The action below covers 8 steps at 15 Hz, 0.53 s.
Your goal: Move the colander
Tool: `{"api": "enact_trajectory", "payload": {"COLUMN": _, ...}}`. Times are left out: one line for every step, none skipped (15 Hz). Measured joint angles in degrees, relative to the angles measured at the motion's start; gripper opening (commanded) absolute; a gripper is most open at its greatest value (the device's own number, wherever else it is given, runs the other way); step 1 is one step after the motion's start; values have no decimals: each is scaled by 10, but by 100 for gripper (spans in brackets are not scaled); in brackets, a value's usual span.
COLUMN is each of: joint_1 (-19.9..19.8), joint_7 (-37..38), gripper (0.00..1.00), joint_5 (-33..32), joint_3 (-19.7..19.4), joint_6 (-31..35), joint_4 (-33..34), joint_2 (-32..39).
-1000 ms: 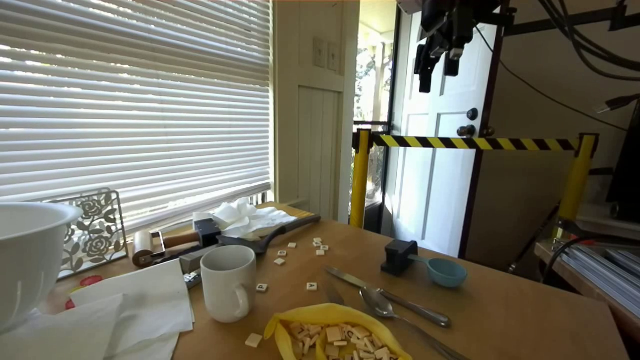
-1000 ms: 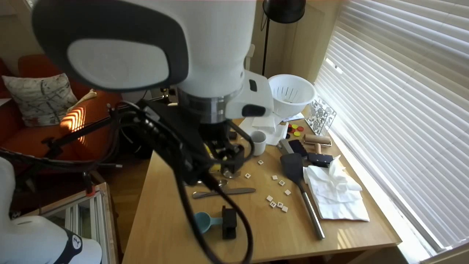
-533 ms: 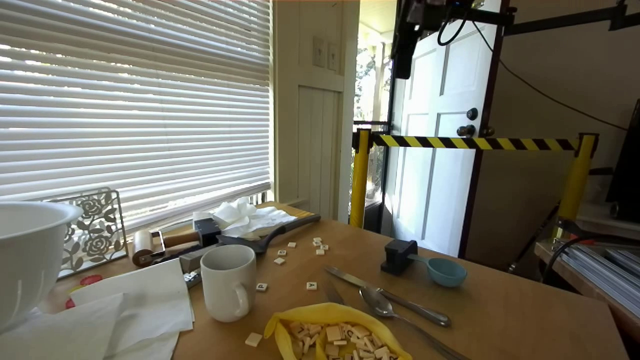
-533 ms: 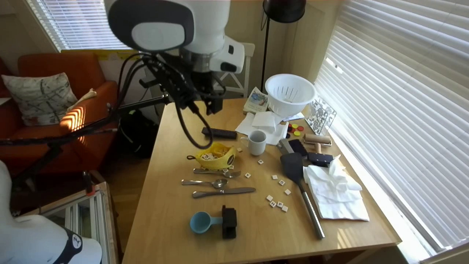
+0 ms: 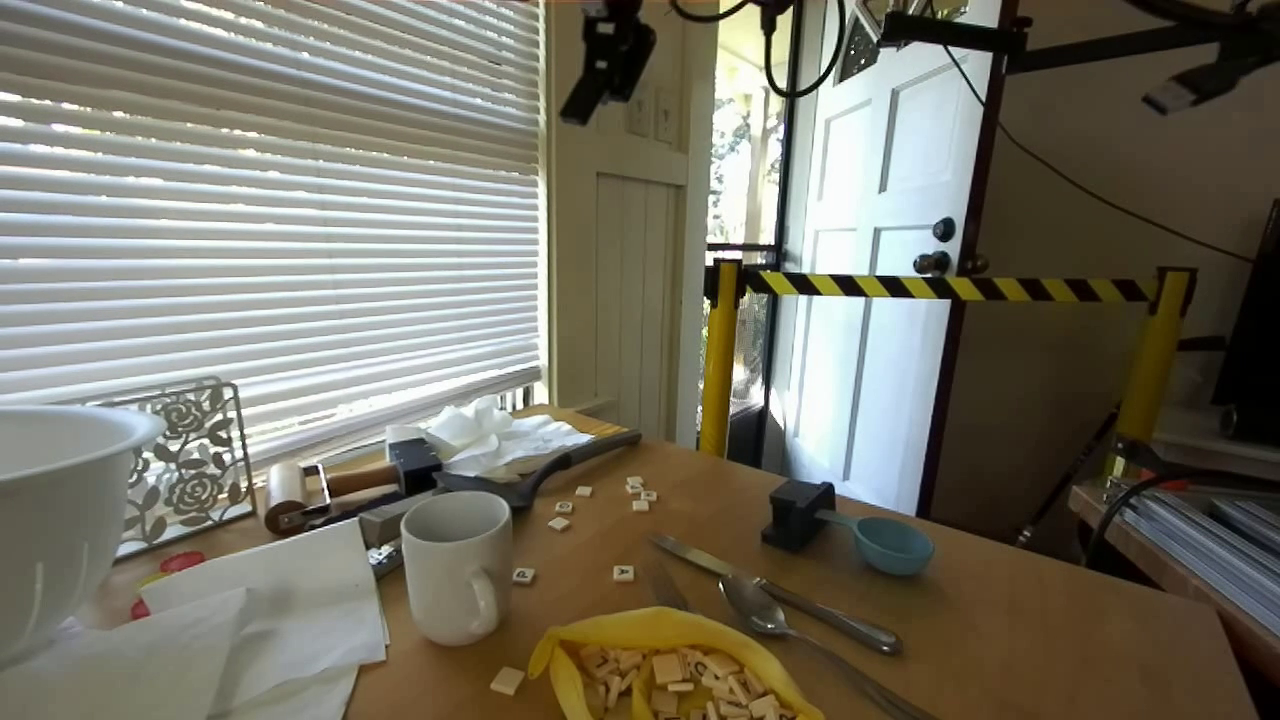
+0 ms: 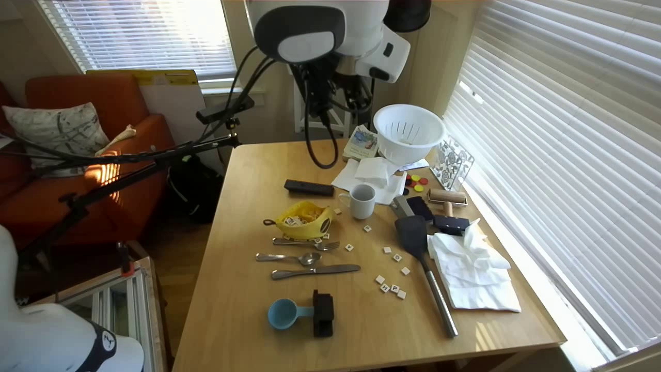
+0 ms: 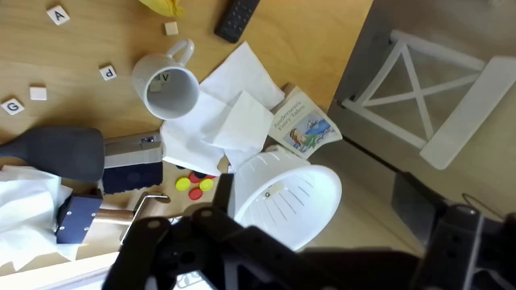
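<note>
Tool (image 7: 312, 187) high over the counter (image 6: 248, 206) in both exterior views, its fingers (image 7: 224, 193) wide apart in the wrist view, to either side of the white plastic colander (image 7: 298, 201) as seen from there. Position of the colander: upright at a window-side corner of the counter, lower than the tool and apart from it, just beside a book (image 7: 310, 131) entitled "Andersen's Fairy Tales". In the colander wall, rows of narrow slits; inside the bowl, a pale piece (image 7: 274, 189) too small to identify. Close by: overlapping white papers (image 7: 246, 121), red and yellow discs (image 7: 196, 193), and an openwork floral panel (image 6: 451, 163). Farther along: a white mug (image 6: 362, 202) with letter tiles (image 7: 165, 77) inside, a black remote (image 6: 309, 187), and a yellow pouch (image 6: 304, 231) full of more letter tiles. In an exterior view, nearer the camera and roughly parallel: a fork (image 6: 297, 242), a spoon (image 6: 310, 258) and a knife (image 6: 316, 271); then a blue scoop (image 6: 282, 313), handle against a black block (image 6: 323, 313). Toward the window blinds (image 6: 557, 129): a black-headed spatula (image 6: 411, 235) beside a crumpled white cloth (image 6: 472, 274), and, near the spatula's head, a wooden roller (image 6: 447, 197).
</note>
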Motion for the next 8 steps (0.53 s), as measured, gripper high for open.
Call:
{"api": "enact_trajectory", "payload": {"joint_1": 0, "joint_7": 23, "gripper": 100, "joint_5": 7, "joint_3": 9, "joint_6": 32, "joint_4": 17, "joint_2": 25}}
{"api": "enact_trajectory", "payload": {"joint_1": 0, "joint_7": 49, "gripper": 100, "joint_5": 9, "joint_3": 20, "joint_6": 65, "joint_4": 32, "joint_2": 50}}
{"api": "enact_trajectory", "payload": {"joint_1": 1, "joint_7": 77, "gripper": 100, "joint_5": 9, "joint_3": 30, "joint_6": 100, "joint_4": 47, "joint_2": 75}}
{"api": "enact_trajectory", "payload": {"joint_1": 3, "joint_7": 106, "gripper": 100, "joint_5": 9, "joint_3": 39, "joint_6": 131, "joint_4": 62, "joint_2": 99}}
{"api": "enact_trajectory", "payload": {"joint_1": 5, "joint_7": 132, "gripper": 100, "joint_5": 9, "joint_3": 46, "joint_6": 162, "joint_4": 77, "joint_2": 123}}
{"api": "enact_trajectory", "payload": {"joint_1": 6, "joint_7": 157, "gripper": 100, "joint_5": 9, "joint_3": 52, "joint_6": 193, "joint_4": 92, "joint_2": 146}}
{"api": "enact_trajectory", "payload": {"joint_1": 7, "joint_7": 183, "gripper": 100, "joint_5": 8, "joint_3": 56, "joint_6": 218, "joint_4": 108, "joint_2": 169}}
{"api": "enact_trajectory", "payload": {"joint_1": 8, "joint_7": 208, "gripper": 100, "joint_5": 7, "joint_3": 57, "joint_6": 240, "joint_4": 125, "joint_2": 191}}
